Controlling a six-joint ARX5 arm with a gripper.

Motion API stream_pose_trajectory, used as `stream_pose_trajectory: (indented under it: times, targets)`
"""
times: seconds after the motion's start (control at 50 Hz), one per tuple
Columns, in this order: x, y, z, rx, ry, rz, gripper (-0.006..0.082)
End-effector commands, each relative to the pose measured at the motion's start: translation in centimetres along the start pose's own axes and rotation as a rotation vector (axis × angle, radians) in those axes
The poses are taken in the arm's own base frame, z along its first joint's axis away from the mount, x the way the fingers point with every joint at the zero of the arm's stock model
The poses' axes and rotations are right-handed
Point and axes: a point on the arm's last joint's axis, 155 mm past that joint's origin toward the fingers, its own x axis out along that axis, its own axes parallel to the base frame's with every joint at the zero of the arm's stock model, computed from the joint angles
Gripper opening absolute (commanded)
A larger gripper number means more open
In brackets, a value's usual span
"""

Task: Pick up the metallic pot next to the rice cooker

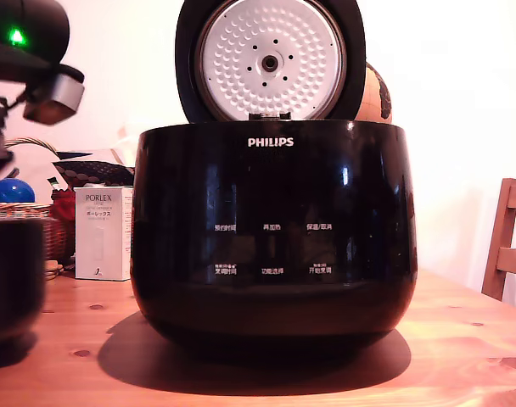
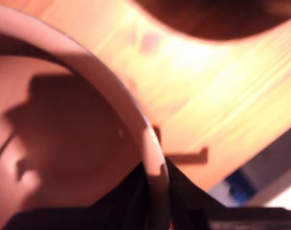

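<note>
Fills the centre of the exterior view: rice cooker (image 1: 271, 237), glossy black, lid tipped up with its dimpled white inner plate facing the camera. Blocks much of what stands behind; only a sliver of a round tan object (image 1: 378, 95) peeking past the lid at upper right, too little to name.

Cut off at the lower left edge of the exterior view: metallic pot (image 1: 14, 275), dark and straight-sided, only part of its wall inside the frame, resting on the wooden tabletop (image 1: 462, 339), apart from the cooker. Above it, at upper left, part of the arm (image 1: 29, 59) with a green light, mostly out of frame.

Behind, at left: white Porlex box (image 1: 103, 233), a basket (image 1: 25, 212) holding a blue ball (image 1: 10, 191), half hidden. At the right edge, a slice of wooden chair (image 1: 506, 246).

In the wrist view, blurred and close: pot rim (image 2: 150, 143) curving across, with dark fingers (image 2: 184, 191) astride it, one inside the wall, one outside. Appear clamped on the rim, though blur hides the exact contact.
</note>
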Motion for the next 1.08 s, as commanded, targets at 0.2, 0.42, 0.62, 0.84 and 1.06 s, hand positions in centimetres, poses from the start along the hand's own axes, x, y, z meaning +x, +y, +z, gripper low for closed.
stream_pose_trajectory:
  times: [0.2,0.42,0.62,0.84,1.06]
  targets:
    - [-2.5,-0.4,0.8,0.025,0.015,0.057,-0.0020]
    - [-4.8,-0.3,1.0,0.050,0.027,0.126,-0.0020]
    - [-6.9,-0.7,1.8,0.071,0.002,0.155,-0.0020]
    - [-9.0,-1.2,3.5,0.094,-0.075,0.165,-0.0020]
    - [-9.8,-1.3,3.8,0.097,-0.103,0.168,-0.0020]
